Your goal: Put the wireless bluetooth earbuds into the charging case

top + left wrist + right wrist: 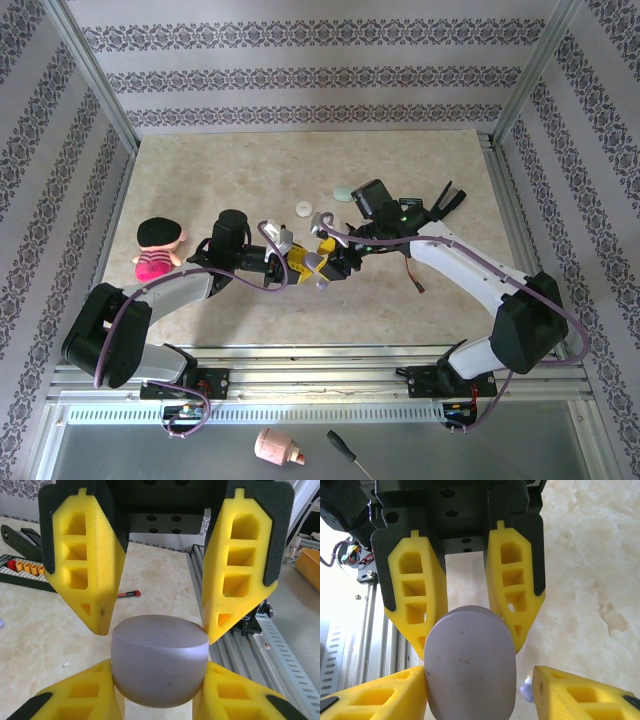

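A closed lilac charging case hangs above the table between both grippers. My left gripper is shut on it, one yellow finger pressed to each side. The right gripper faces it from the other side and stands open: its left finger rests against the case, while its right finger is clear of it. Through that gap a lilac earbud lies on the table below. In the top view the two grippers, left and right, meet at the table's middle.
A pale green case and a white round piece lie behind the grippers. A doll sits at the left. A screwdriver and a pink object lie below the aluminium rail.
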